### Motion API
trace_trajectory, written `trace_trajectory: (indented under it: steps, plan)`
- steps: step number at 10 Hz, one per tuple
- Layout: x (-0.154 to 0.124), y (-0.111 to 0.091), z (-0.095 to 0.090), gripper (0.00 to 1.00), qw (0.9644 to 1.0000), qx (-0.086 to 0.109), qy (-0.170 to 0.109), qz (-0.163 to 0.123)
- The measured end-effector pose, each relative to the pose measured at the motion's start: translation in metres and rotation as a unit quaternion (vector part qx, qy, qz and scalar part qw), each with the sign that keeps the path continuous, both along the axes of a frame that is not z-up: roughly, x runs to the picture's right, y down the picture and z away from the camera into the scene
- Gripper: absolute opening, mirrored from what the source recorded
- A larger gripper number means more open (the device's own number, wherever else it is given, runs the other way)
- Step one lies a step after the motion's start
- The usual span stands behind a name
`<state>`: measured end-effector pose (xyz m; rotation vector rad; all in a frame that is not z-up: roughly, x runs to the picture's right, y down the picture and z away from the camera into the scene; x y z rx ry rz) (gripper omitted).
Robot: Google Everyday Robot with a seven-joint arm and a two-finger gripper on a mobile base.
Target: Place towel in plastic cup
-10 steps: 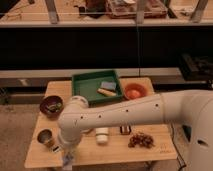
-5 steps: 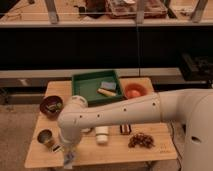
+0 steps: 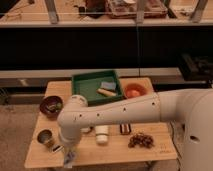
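My white arm (image 3: 115, 112) reaches from the right across the wooden table (image 3: 150, 152) to its front left. My gripper (image 3: 68, 158) points down at the table's front left edge. A small pale blue-grey piece (image 3: 69, 161), possibly the towel, shows at its tip; I cannot tell if it is held. A white plastic cup (image 3: 101, 134) lies on its side near the table's middle front, right of the gripper.
A metal can (image 3: 45, 138) stands left of the gripper. A dark bowl (image 3: 51, 106) sits at the left. A green tray (image 3: 85, 89) at the back holds a blue sponge (image 3: 107, 85). An orange bowl (image 3: 134, 91), a dark packet (image 3: 125, 129) and a brown clump (image 3: 141, 140) lie to the right.
The arm and gripper have stayed almost in place at the front left edge; the things on the table have not moved.
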<state>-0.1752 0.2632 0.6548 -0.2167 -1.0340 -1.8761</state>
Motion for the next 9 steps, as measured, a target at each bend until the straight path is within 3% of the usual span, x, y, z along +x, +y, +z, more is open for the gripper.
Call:
trace_trajectory:
  steps: [3, 5, 6, 9]
  plan:
    - [0.001, -0.003, 0.003, 0.80, 1.0000, -0.005, 0.004, 0.007]
    - [0.003, -0.017, 0.003, 0.80, 0.9989, -0.007, 0.036, 0.031]
    - [0.003, -0.040, 0.003, 0.80, 0.9957, -0.008, 0.072, 0.059]
    - [0.002, -0.075, 0.030, 0.80, 0.9881, -0.006, 0.114, 0.104]
